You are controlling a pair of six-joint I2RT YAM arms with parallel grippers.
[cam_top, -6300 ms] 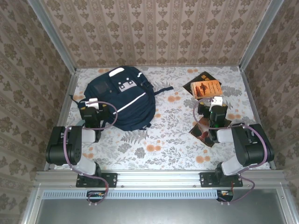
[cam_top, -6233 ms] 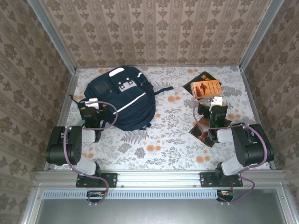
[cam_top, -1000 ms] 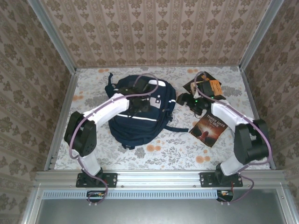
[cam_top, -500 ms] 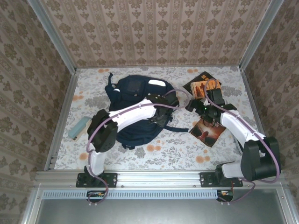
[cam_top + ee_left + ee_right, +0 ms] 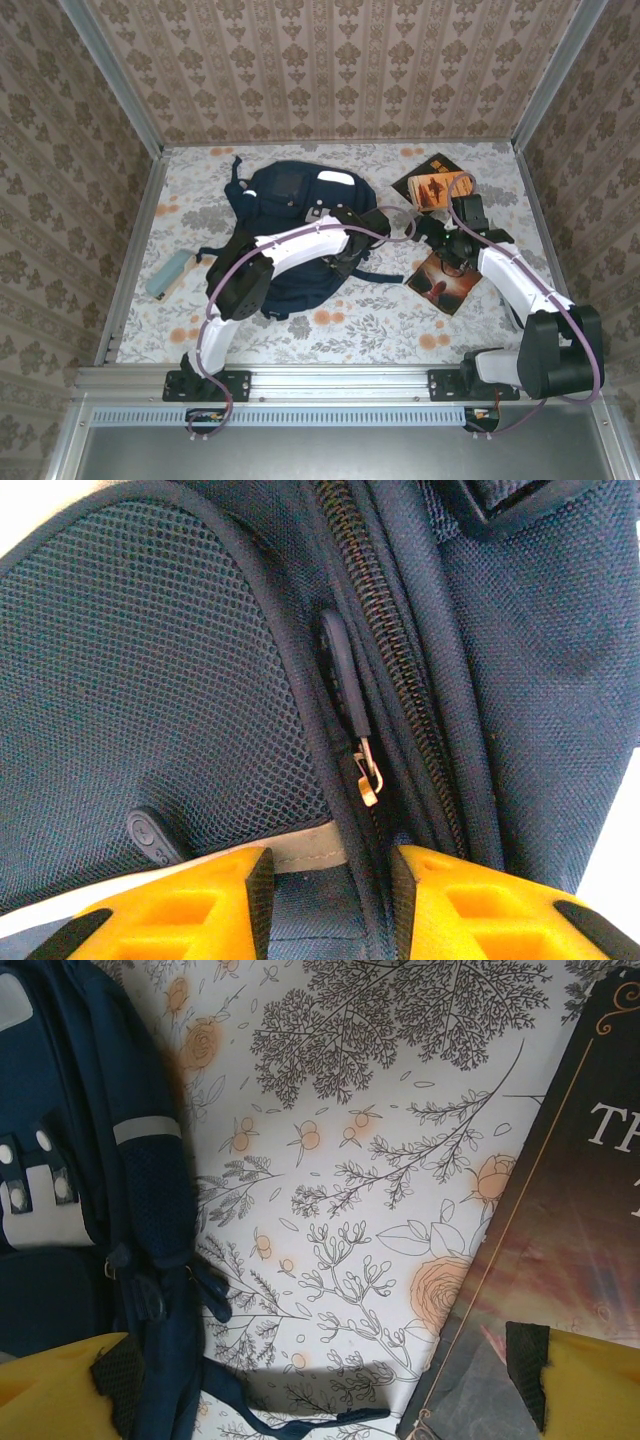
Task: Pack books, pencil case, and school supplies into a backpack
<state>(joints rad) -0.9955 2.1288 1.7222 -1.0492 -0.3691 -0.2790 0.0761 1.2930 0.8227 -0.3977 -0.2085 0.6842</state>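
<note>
The backpack (image 5: 270, 205) hogs the left-middle of the worktop (image 5: 340, 320), lying flat. The reddish-brown book (image 5: 445, 282) sits near the right edge, and the orange book (image 5: 435, 188) lies on the black book (image 5: 412, 180) in the far right corner. The mint pencil case (image 5: 172, 273) is by the left edge, well apart from the bag.

The left gripper (image 5: 330, 875) straddles the bag's zipper pull (image 5: 345, 675) seam, with fabric between its fingers (can't tell if it's actually pinching). The right gripper (image 5: 320, 1380) is spread wide and holds nothing, between the strap (image 5: 160, 1290) and the reddish-brown book.
</note>
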